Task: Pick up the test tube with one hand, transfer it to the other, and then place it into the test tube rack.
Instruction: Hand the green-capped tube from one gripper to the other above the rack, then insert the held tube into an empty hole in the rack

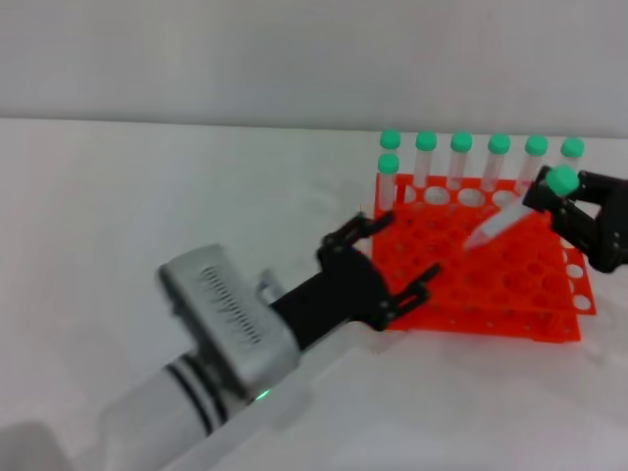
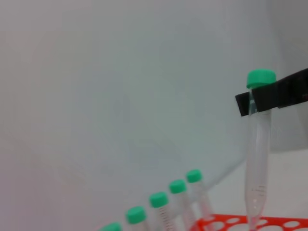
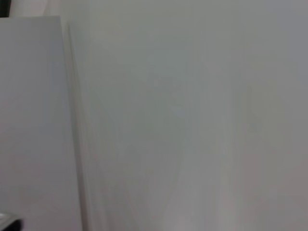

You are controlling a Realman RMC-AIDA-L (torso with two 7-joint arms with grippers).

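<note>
Over the bright orange-red plastic rack point(image 1: 491, 257) on the white surface point(image 1: 147, 206), head view: a clear green-capped tube point(image 1: 510, 214) is gripped near its cap by the black right claw point(image 1: 574, 211), tip tilted down toward the holes. The black left claw point(image 1: 378, 265) is spread open at the rack's left edge. Six capped tubes point(image 1: 461, 162) are stood along the back row. Left wrist view: the gripped tube point(image 2: 257, 159) is seen hanging just above the rack point(image 2: 269, 224).
</note>
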